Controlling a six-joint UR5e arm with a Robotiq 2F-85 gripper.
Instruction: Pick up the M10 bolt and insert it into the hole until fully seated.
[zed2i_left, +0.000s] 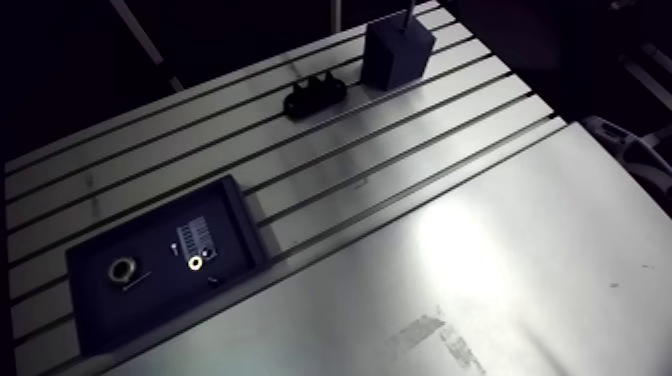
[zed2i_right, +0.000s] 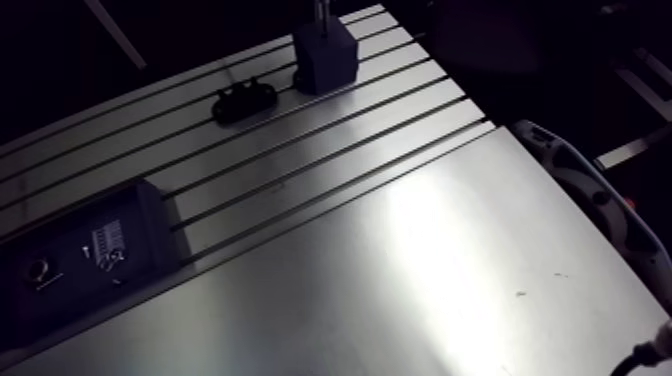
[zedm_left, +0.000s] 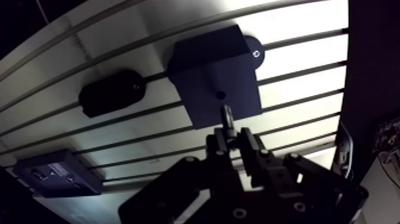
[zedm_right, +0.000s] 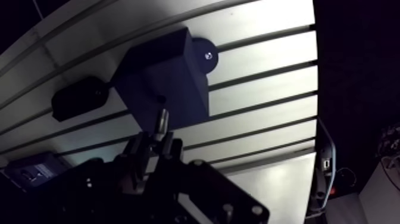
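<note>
Plainly, the jaws are seen clamped on the bolt (zedm_left: 227, 121) in the wrist view: its rear part is pinched between the two fingers (zedm_left: 250, 142), and its shank is pointed out ahead of them. The shank's tip is held over the top face of the dark block (zedm_left: 205, 65), just short of the small round hole (zedm_left: 221, 94) in that face. Whether the tip touches the face cannot be told. In the arm view a thin pale shaft is seen standing upright above the block's top, at the far end of the desk (zed2i_left: 480, 240). A dark round disc (zedm_left: 255, 52) is shown just past the block's far corner. Beside the block, a little apart from it, a low black holder (zedm_left: 112, 92) is laid across the desk's slots. Well apart from both, at the desk's near end, a dark shallow tray (zed2i_left: 246, 218) is set. Inside it a metal ring (zed2i_left: 123, 268), a smaller bright washer (zed2i_left: 196, 264) and a few parts too small to be named are laid flat, apart from one another.
</note>
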